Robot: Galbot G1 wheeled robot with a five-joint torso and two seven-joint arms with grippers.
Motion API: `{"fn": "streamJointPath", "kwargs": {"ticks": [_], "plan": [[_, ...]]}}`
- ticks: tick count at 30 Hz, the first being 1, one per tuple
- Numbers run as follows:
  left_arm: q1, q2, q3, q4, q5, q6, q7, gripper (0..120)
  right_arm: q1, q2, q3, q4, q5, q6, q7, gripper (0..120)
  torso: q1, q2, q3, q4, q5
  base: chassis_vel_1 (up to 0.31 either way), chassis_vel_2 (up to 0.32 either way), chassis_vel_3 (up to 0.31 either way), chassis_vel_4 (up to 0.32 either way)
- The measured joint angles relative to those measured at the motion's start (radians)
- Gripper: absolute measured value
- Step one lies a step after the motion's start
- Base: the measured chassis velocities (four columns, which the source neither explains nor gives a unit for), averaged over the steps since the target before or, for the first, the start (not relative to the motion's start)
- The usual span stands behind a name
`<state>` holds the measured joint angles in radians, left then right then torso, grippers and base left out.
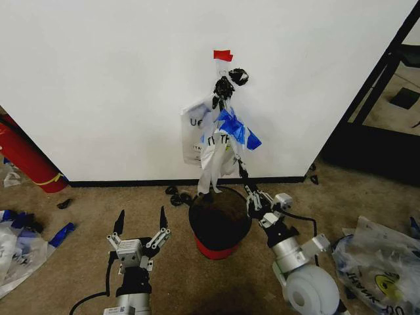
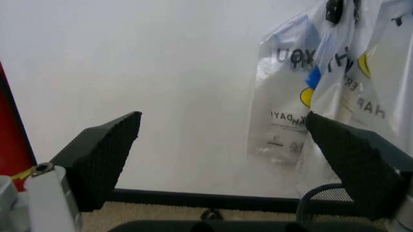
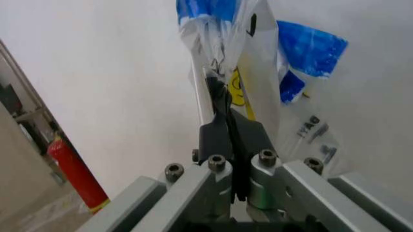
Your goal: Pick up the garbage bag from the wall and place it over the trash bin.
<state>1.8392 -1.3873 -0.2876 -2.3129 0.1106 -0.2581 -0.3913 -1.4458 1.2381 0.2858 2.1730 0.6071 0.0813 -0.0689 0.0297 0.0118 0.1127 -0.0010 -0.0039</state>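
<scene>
Head view: my right gripper [image 1: 243, 172], jaws closed on the garbage bag [image 1: 220, 147], should pull gently toward the trash bin [image 1: 220, 223]; left gripper [image 1: 140, 223] waits open.

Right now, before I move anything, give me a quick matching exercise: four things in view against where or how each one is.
Things:
1. left gripper
2. right gripper
3. garbage bag
4. trash bin

States:
A. hanging on the wall
B. open, over the carpet left of the bin
C. standing on the floor below the bag
D. fingers shut, raised at the bag's lower part

Pairs: 1-B, 2-D, 3-A, 4-C
</scene>
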Motion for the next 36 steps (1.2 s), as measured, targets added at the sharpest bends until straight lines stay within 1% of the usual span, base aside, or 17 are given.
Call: {"fn": "streamJointPath", "kwargs": {"ticks": [3,5,7,11,15,19,23,27,29,35,36], "plan": [[0.000,0.003,0.000,-0.002,-0.002,0.000,0.000,100,-0.051,-0.005,0.014,0.019,-0.044,0.023,-0.018,0,0.000,0.000,0.000,0.0000,0.0000,0.000,0.000,0.000,0.000],[-0.006,0.006,0.001,-0.001,-0.004,0.000,0.000,100,-0.129,-0.008,0.028,0.030,-0.109,0.070,-0.052,0,0.000,0.000,0.000,-0.0002,-0.0001,0.000,0.000,0.000,0.000],[-0.007,0.007,0.002,0.000,-0.005,0.000,0.000,100,-0.154,-0.008,0.031,0.030,-0.130,0.086,-0.061,0,0.000,0.000,0.000,-0.0001,0.0000,0.000,0.000,0.000,0.000],[-0.010,0.014,0.001,0.003,-0.015,0.000,0.000,100,-0.265,-0.003,0.042,0.021,-0.212,0.157,-0.095,0,0.000,0.000,0.000,-0.0003,0.0000,0.000,0.000,0.000,0.000],[-0.011,0.017,0.000,0.004,-0.020,0.000,0.000,100,-0.308,0.002,0.044,0.017,-0.234,0.188,-0.106,0,0.000,0.000,0.000,-0.0001,0.0000,0.000,0.000,0.000,0.000],[-0.015,0.020,0.000,0.009,-0.026,0.001,0.000,100,-0.375,0.013,0.045,0.001,-0.285,0.262,-0.131,0,0.000,0.000,0.000,-0.0001,-0.0001,0.000,0.000,0.000,0.000],[-0.018,0.021,0.000,0.012,-0.027,0.002,0.000,100,-0.396,0.019,0.049,-0.005,-0.296,0.291,-0.141,0,0.000,0.000,0.000,-0.0001,-0.0001,0.000,0.000,0.000,0.000],[-0.028,0.023,0.001,0.019,-0.033,0.007,0.001,100,-0.449,0.034,0.062,-0.028,-0.312,0.379,-0.174,0,0.000,0.000,0.000,-0.0002,-0.0001,0.000,0.000,0.000,0.000],[-0.029,0.023,0.001,0.019,-0.034,0.008,0.001,100,-0.454,0.036,0.063,-0.030,-0.312,0.386,-0.176,0,0.000,0.000,0.000,-0.0002,-0.0001,0.000,0.000,0.000,0.000],[-0.033,0.027,0.000,0.020,-0.037,0.013,0.002,100,-0.500,0.042,0.075,-0.051,-0.345,0.472,-0.180,0,0.000,0.000,0.000,-0.0001,-0.0001,0.000,0.000,0.000,0.000],[-0.033,0.027,0.000,0.020,-0.037,0.013,0.002,100,-0.500,0.042,0.075,-0.051,-0.345,0.472,-0.180,0,0.000,0.000,0.000,-0.0001,-0.0001,0.000,0.000,0.000,0.000]]}}
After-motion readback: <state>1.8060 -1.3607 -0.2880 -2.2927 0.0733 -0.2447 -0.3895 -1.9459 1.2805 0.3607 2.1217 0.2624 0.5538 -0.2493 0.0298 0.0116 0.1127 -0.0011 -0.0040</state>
